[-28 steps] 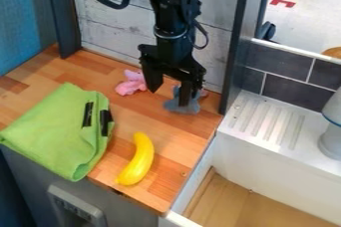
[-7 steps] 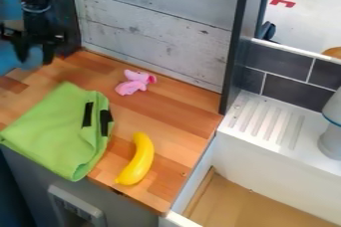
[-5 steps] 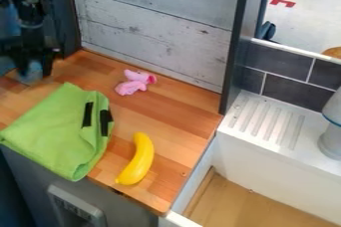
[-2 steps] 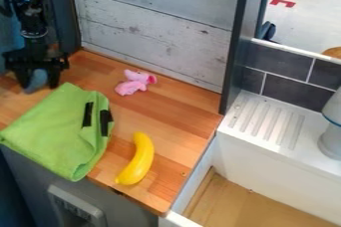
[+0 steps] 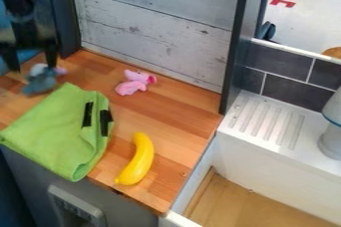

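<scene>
Though earlier in hand [image 5: 32, 65], grey toy [image 5: 40, 82] loose.

Fixed cam sits up high, pretty close, slanting down at the wooden counter [image 5: 176, 116], plank wall [image 5: 156, 22] around 12 o'clock, white sink [image 5: 279, 154] at 4.

A pink toy [image 5: 132, 86], yellow banana [image 5: 140, 160] and green cloth [image 5: 55, 132] on the wooden counter [image 5: 174, 116] beside a white sink [image 5: 266, 164].
</scene>
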Robot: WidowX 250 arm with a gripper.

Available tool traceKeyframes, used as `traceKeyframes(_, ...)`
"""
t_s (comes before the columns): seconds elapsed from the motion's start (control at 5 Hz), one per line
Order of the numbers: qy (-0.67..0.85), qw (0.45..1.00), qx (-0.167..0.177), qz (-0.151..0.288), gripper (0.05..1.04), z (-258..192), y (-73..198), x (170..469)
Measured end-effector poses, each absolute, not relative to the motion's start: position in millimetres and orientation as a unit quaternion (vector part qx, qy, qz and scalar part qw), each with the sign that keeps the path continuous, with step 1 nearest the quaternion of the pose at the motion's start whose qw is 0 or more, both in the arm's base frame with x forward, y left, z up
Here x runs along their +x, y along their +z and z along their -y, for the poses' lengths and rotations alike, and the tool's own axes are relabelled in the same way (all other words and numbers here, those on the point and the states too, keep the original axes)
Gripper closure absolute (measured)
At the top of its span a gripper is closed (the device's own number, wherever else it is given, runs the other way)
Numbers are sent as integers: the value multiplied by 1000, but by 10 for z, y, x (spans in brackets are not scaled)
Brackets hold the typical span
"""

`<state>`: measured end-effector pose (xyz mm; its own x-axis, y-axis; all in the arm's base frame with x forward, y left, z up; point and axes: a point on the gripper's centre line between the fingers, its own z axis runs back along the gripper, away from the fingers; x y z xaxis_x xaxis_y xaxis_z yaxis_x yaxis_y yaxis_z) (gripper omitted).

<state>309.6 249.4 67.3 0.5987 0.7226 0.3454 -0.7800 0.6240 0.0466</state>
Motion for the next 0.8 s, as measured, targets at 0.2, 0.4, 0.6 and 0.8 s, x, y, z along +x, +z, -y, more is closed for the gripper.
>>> traceKeyframes(0.2, 411, 884, 115, 190, 83, -2371, 942, 3104)
traceKeyframes(0.4, 380, 889, 114, 230, 83, -2168, 1177, 3169)
traceKeyframes(0.6, 303, 920, 81, 234, 83, -1736, 1156, 3384)
traceKeyframes(0.8, 220, 948, 54, 223, 83, -1220, 1096, 3606)
